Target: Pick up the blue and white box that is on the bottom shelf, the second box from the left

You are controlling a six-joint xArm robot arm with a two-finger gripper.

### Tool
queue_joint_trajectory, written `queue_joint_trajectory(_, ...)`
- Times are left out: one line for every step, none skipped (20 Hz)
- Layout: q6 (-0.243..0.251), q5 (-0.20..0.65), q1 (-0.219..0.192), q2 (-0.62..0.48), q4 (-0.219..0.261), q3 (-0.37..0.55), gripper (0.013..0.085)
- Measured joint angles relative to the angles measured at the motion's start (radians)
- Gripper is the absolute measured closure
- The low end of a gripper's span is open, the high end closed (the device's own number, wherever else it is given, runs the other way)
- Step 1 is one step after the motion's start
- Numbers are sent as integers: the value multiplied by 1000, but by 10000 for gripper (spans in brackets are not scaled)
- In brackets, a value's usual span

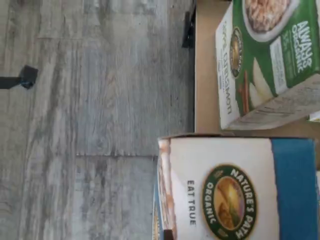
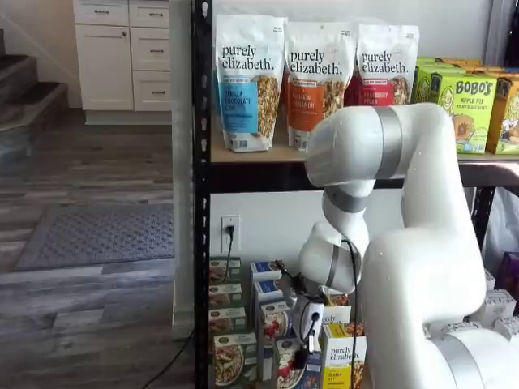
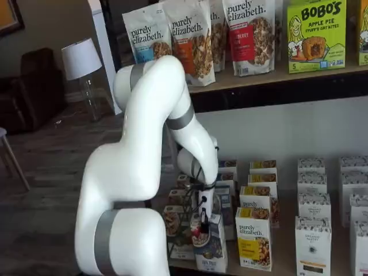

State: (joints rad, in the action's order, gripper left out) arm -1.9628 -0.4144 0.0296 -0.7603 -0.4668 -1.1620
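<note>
The blue and white box (image 1: 225, 190) fills the near part of the wrist view, its white top band with a round green logo toward the camera. It stands at the front of the bottom shelf (image 1: 205, 75), a tan board. In both shelf views my gripper (image 3: 202, 229) (image 2: 302, 356) hangs straight down over this box (image 3: 211, 250) (image 2: 284, 369), and its black fingers reach down the box's sides with no gap showing, closed on it. The box's lower part stays level with its neighbours.
A green-and-white box (image 1: 270, 60) (image 2: 229, 361) stands beside the blue one, and a yellow-and-white box (image 3: 253, 244) on its other side. White boxes (image 3: 312, 241) stand further along. A black upright (image 2: 200, 203) borders the rack. Granola bags (image 2: 247, 81) fill the tier above.
</note>
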Motion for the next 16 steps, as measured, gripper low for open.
queue_joint_trajectory(6,-2,0,15,6,16,490)
queue_joint_trajectory(15,-1,1,26,16,28,490)
queue_joint_trajectory(24,-1,1,35,27,39,490)
queue_joint_trajectory(37,-3,1,49,41,54,490)
queue_joint_trajectory(42,-4,1,65,46,70,490)
queue_joint_trajectory(46,-2,2,76,49,82,490)
queue_joint_trajectory(50,2,3,87,53,95,490)
queue_joint_trajectory(51,4,5,99,53,108,490)
queue_joint_trajectory(50,6,6,110,51,119,490)
queue_joint_trajectory(49,7,7,125,48,134,490)
queue_joint_trajectory(49,6,8,138,47,147,490)
queue_joint_trajectory(48,10,9,155,45,166,490)
queue_joint_trajectory(47,12,10,168,44,179,490)
queue_joint_trajectory(49,13,11,185,44,197,490)
queue_joint_trajectory(49,14,12,203,43,215,490)
queue_joint_trajectory(49,15,14,223,42,233,490)
